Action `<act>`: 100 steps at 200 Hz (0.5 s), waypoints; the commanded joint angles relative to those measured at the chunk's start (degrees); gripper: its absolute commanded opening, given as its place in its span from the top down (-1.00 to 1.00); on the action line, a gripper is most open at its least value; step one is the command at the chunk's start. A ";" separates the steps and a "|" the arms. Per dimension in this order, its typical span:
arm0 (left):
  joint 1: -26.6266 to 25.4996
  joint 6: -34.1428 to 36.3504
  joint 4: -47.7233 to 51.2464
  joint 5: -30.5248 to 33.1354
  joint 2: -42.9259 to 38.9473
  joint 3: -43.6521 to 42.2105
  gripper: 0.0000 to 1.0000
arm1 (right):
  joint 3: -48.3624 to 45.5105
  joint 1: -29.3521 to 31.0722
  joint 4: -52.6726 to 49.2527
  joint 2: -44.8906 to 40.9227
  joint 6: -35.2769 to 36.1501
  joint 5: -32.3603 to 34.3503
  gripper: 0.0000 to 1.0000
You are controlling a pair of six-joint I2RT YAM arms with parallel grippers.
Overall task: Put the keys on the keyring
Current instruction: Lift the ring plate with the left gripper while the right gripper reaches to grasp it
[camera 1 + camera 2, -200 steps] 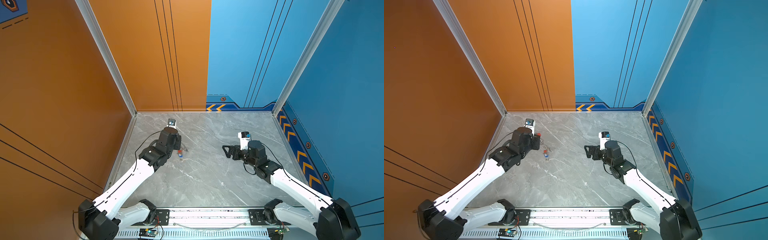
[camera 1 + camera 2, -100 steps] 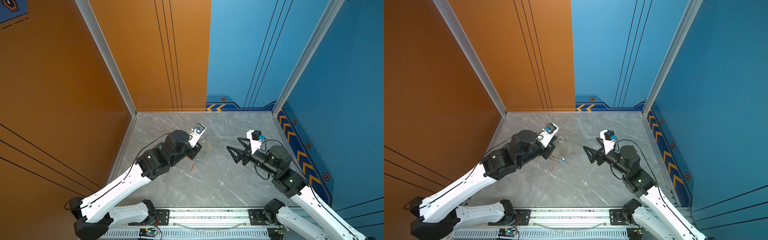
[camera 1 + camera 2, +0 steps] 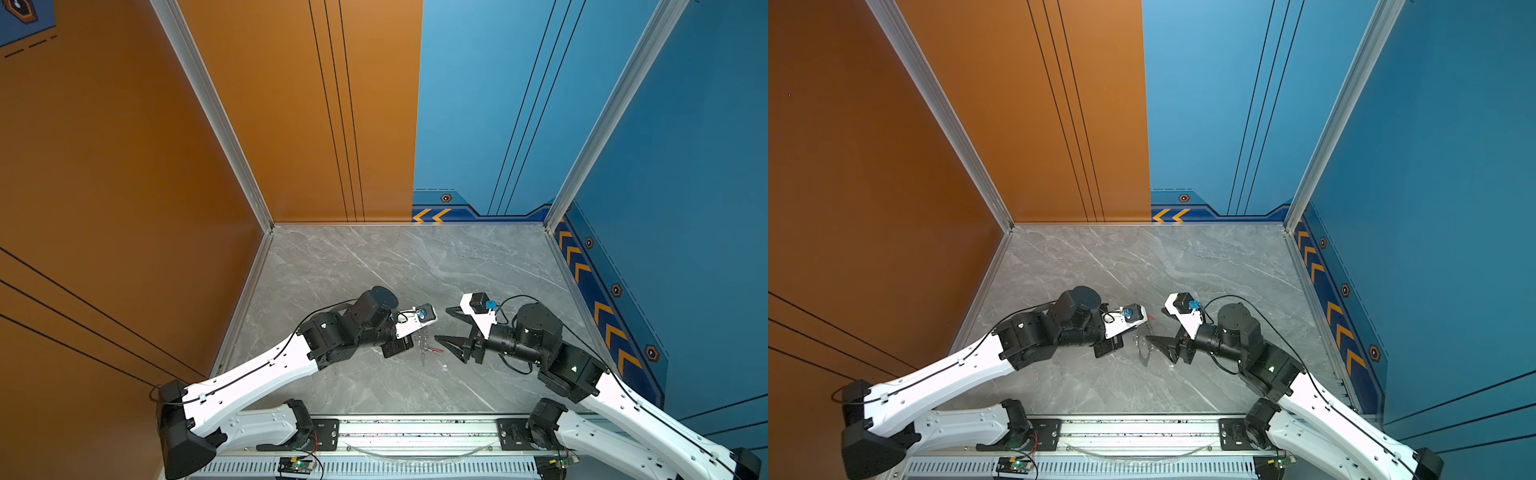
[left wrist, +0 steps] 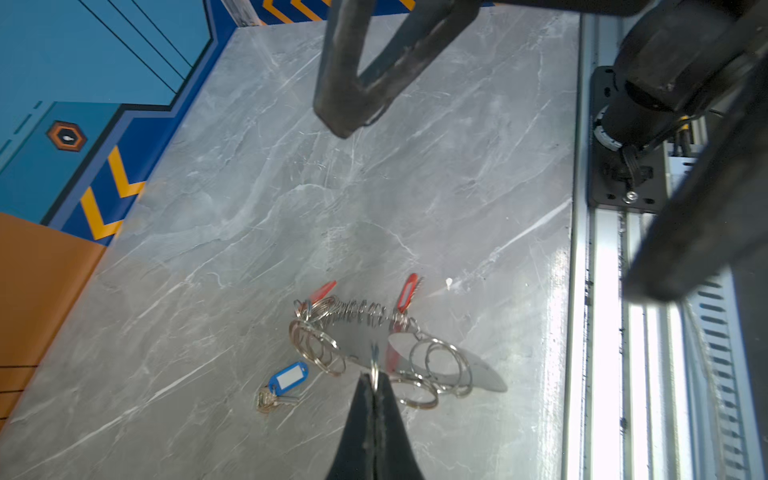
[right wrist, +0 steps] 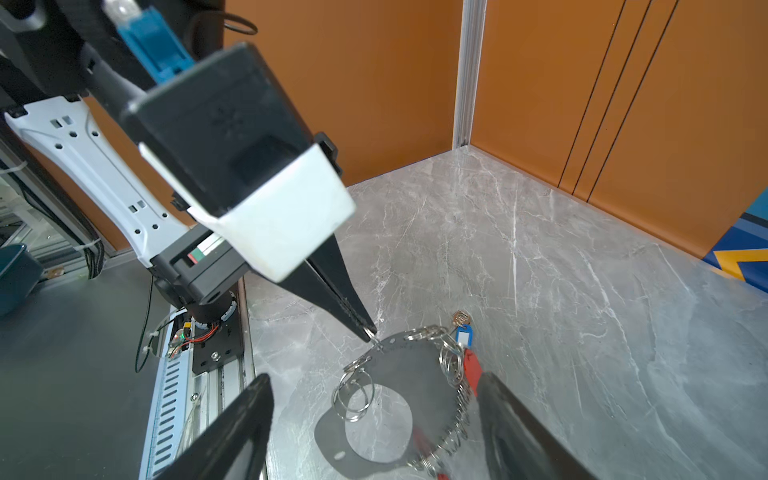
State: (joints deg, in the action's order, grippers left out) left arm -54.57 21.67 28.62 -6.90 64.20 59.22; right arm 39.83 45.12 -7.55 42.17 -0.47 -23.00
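The keyring (image 4: pixel 357 338) is a flat grey oval plate with a large hole and a rim of silver split rings. My left gripper (image 4: pixel 375 380) is shut on one small ring of it and holds it tilted well above the marble. Red tags (image 4: pixel 409 291) hang from the rim. A key with a blue tag (image 4: pixel 287 377) lies on the table beside it, apart from the rings. In the right wrist view my right gripper (image 5: pixel 374 382) stands open, its fingers (image 5: pixel 515 424) on either side of the keyring (image 5: pixel 415 374). In both top views the keyring (image 3: pixel 424 345) (image 3: pixel 1141 347) hangs between the two grippers.
The grey marble table (image 3: pixel 374 266) is walled in orange on the left and blue on the right. A metal rail (image 3: pixel 415 432) with both arm bases runs along the front edge. The left wrist camera block (image 5: pixel 232 166) hangs close above the keyring.
The left arm has swung from the back left toward the middle, carrying the keyring. The right arm has come forward to meet it, and its jaws have narrowed somewhat.
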 commanded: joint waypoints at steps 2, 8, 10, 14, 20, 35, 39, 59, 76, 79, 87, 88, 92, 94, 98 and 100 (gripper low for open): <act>1.55 2.64 -4.93 -10.19 -2.61 -3.36 1.00 | -1.45 0.40 2.90 1.34 2.12 -2.17 -0.31; 1.85 2.72 -5.65 -11.25 -2.97 -4.10 1.00 | -1.59 0.36 3.06 1.82 2.35 -2.49 -0.23; 1.97 2.80 -5.89 -11.72 -3.13 -4.39 1.00 | -1.60 0.39 3.13 1.98 2.39 -2.71 -0.19; 2.26 2.84 -6.29 -12.41 -3.41 -4.90 1.00 | -1.68 0.40 3.30 2.30 2.48 -3.14 -0.15; 2.64 2.77 -7.14 -13.47 -3.84 -5.64 1.00 | -1.78 0.37 3.58 2.76 2.62 -3.87 -0.09; 3.55 2.76 -8.41 -15.56 -4.73 -7.17 1.00 | -2.25 0.39 4.58 3.96 2.84 -5.34 0.01; 3.79 2.67 -8.73 -15.90 -4.89 -7.50 1.00 | -2.38 0.38 4.85 4.27 2.92 -5.53 0.03; 4.63 2.35 -10.60 -17.16 -5.87 -9.13 1.00 | -3.12 0.36 6.03 5.33 3.11 -6.77 0.11; 5.49 1.89 -12.28 -18.74 -6.45 -10.29 1.00 | -3.94 0.35 7.38 5.99 3.02 -8.45 0.19; 5.60 1.79 -12.58 -18.93 -6.56 -10.59 1.00 | -4.04 0.40 7.53 6.13 3.02 -8.79 0.20; 6.04 1.63 -13.22 -19.63 -6.64 -10.98 1.00 | -4.33 0.42 7.96 6.32 3.17 -9.44 0.24; 6.13 1.63 -13.28 -19.68 -6.64 -11.06 1.00 | -4.37 0.45 7.98 6.38 3.18 -9.48 0.24; 6.30 1.54 -13.53 -20.08 -6.64 -11.18 1.00 | -4.44 0.42 8.07 6.44 3.27 -9.55 0.26; 6.38 1.53 -13.62 -20.31 -6.64 -11.24 1.00 | -4.49 0.47 8.08 6.52 3.28 -9.59 0.27; 6.50 1.46 -13.74 -20.64 -6.68 -11.31 1.00 | -4.56 0.48 8.08 6.58 3.33 -9.65 0.30; 6.60 1.42 -13.83 -20.84 -6.65 -11.38 1.00 | -4.58 0.42 8.10 6.60 3.36 -9.68 0.31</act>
State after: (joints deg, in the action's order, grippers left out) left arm -49.23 23.11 19.49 -22.72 58.57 48.69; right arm 36.27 45.19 -2.17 48.40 1.78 -29.82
